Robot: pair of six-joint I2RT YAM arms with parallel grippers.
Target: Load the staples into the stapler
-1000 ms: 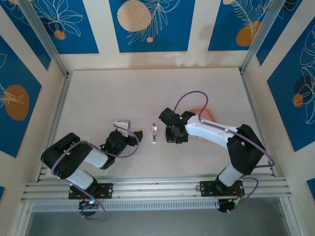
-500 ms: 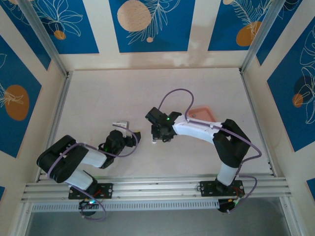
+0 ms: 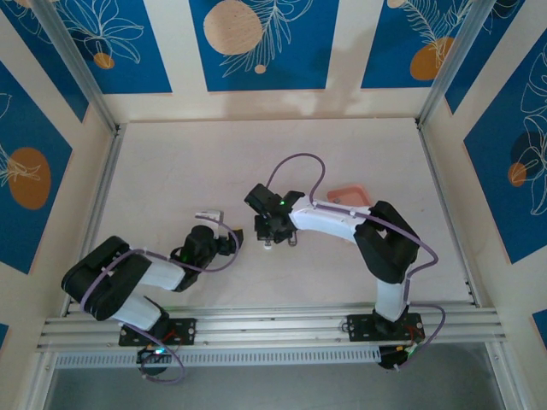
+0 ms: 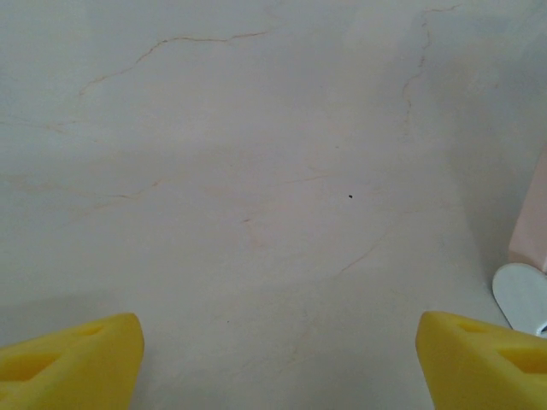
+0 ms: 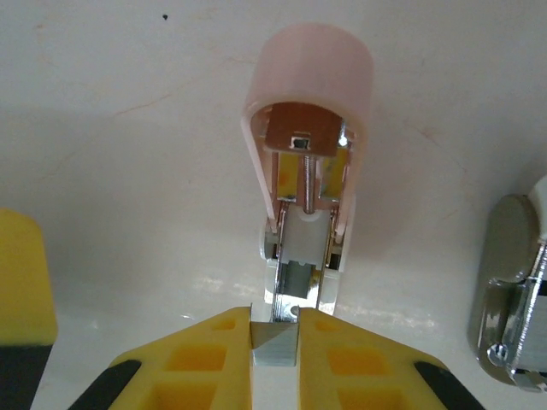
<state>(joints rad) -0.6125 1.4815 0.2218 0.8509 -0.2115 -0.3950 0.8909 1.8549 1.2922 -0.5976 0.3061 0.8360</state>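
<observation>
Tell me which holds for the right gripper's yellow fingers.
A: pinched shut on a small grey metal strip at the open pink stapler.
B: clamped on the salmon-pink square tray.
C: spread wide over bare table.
A: the right gripper is shut on the small grey metal staple strip, at the open pink stapler.

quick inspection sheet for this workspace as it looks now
surface: pale table, faint hairline cracks
job's things: stapler lies open, pink cover swung back; staple strip at the mouth of its channel; pink tray behind the right arm
clutter: chrome part beside the stapler, cannot tell what it is
hands: left hand open above the table; right hand shut on the staple strip
cables: purple cable loops over the right wrist, another along the left arm
surroundings: blue patterned wall panels, aluminium frame posts
</observation>
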